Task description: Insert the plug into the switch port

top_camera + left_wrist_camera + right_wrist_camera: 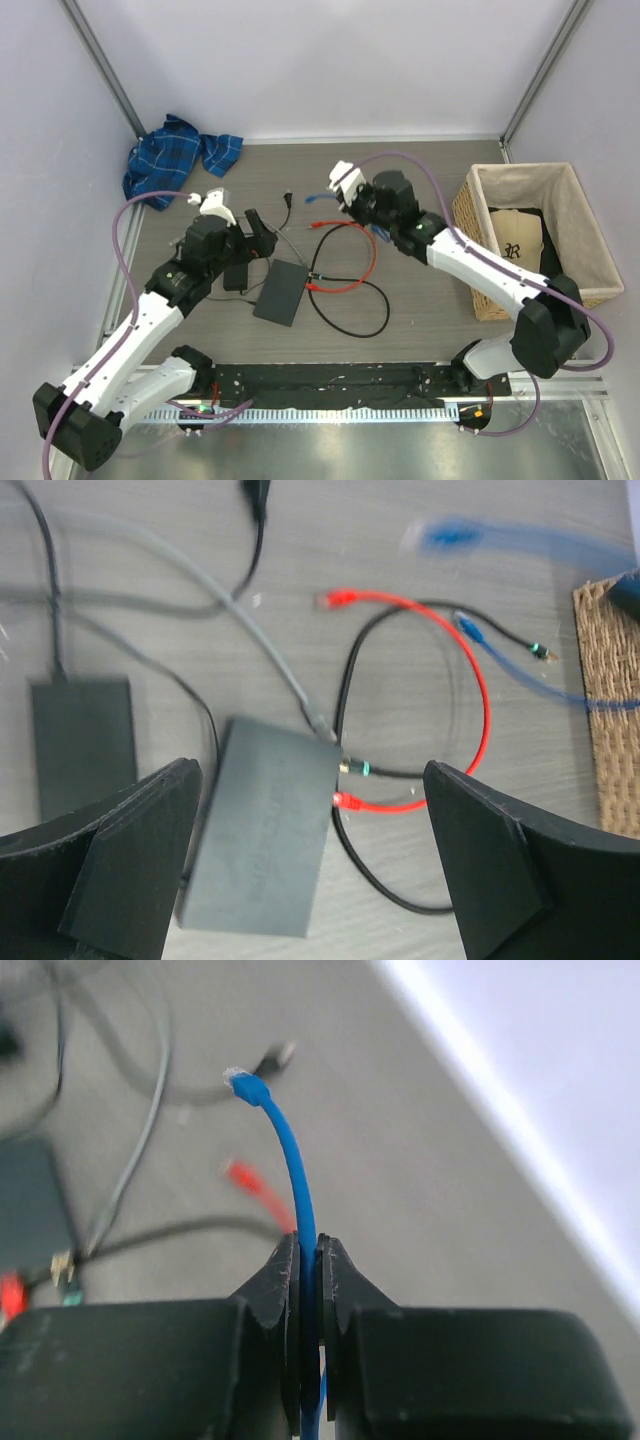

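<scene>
Switch: the flat dark grey switch (281,291) lies on the counter (420,200) nearest the arm bases; its long axis runs roughly near to far; its port edge (333,770) is the right-hand long side, where a red cable (482,695) and a black cable (395,773) are plugged in toward the far end.
Left end effector: the left end effector (312,852) hangs beyond the switch's far-left corner, jaws wide apart and holding nothing; I'd guess it sits there to steady the box.
Right end effector: the right end effector (308,1260) is further back and pinched tight on the blue cable (297,1175), a little behind its tip; that leaves the end free to be steered.
Plug: the plug (245,1085) looks held above the counter, beyond the switch; the free length runs right to left, tip toward the robot's left; by my reckoning it is not aimed at the port edge and wants swinging toward the near side.
</scene>
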